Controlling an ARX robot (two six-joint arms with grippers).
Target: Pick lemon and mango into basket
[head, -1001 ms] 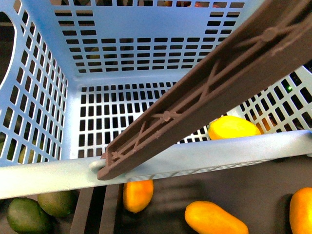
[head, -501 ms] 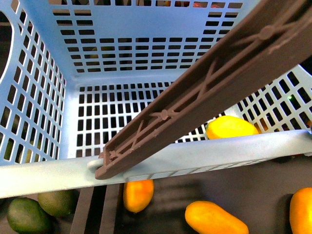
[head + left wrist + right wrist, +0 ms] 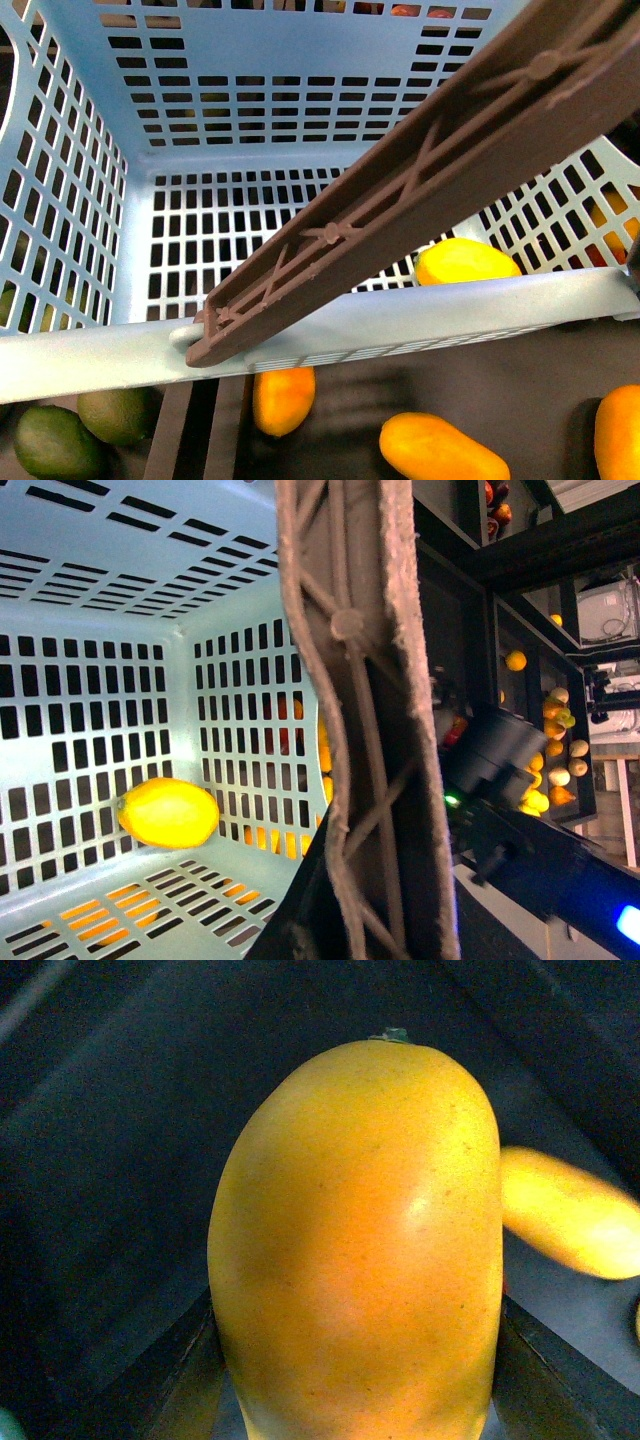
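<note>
"Inside the basket [image 3: 250,95], what lies there?"

"The lemon [image 3: 465,263], on the slotted floor by the near wall, under the raised brown handle [image 3: 420,190]."

"And the mango [image 3: 355,1250]?"

"Clamped in the right gripper [image 3: 360,1380], a dark finger on each side, above a dark surface. The left gripper shows a dark finger on each side of the brown handle."
</note>
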